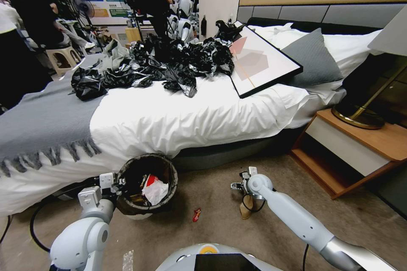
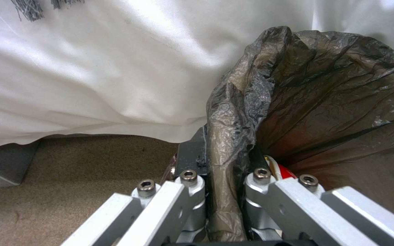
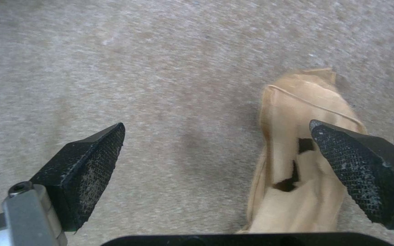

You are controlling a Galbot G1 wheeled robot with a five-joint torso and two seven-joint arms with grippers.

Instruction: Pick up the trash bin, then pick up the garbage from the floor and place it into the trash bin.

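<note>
- Nearest the head camera are the robot's two arms. The left gripper (image 1: 113, 183) sits at the near-left rim of the trash bin (image 1: 165, 203), which stands beside the bed (image 1: 169, 123) on the tan carpet (image 1: 271, 237).
- Inside the bin lie a white tissue (image 1: 156, 191) and a red-and-white wrapper (image 1: 149, 180).
- On the carpet just right of the bin lies a small red wrapper (image 1: 196, 214). Farther right, the right gripper (image 1: 242, 186) hangs low over a brown cardboard piece (image 1: 246, 208).
- On the bed rest a heap of shiny black plastic sheeting (image 1: 161, 65), a grey blanket (image 1: 42, 123) and a framed picture (image 1: 260, 61). A wooden nightstand (image 1: 356, 148) stands to the right.
- Left wrist view: the left gripper (image 2: 224, 191) is clamped on the bin's rim, one finger (image 2: 192, 159) outside and the other inside, with the dark bag (image 2: 333, 102) pinched between them. A bit of red and white litter shows just inside. The white bedsheet (image 2: 115, 68) hangs behind.
- Right wrist view: the right gripper (image 3: 215, 143) is spread wide just above the carpet. One black pad (image 3: 92, 164) is over bare carpet, the other (image 3: 356, 171) overlaps the cardboard piece (image 3: 297, 171). Whether that pad touches the cardboard cannot be told.
</note>
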